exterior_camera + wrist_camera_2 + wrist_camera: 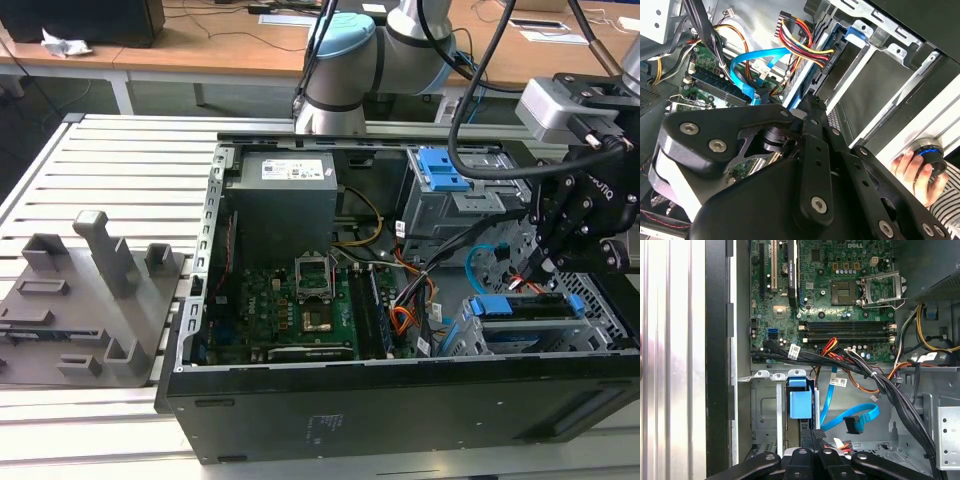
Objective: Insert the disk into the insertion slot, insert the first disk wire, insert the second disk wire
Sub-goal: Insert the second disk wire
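Bright even light; table slats glare pale, case interior shaded.

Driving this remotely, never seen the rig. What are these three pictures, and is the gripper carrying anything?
The exterior view shows a robot arm reaching over an open computer case on a slatted table; a grey fixture plate lies beside it. Both wrist views ride on the arm and look past the black gripper into the case. The disk, in its blue carrier, sits in the insertion slot. The light-blue second disk wire loops nearby. Whether the gripper holds anything, I cannot tell. A person's hand grips a knob outside.
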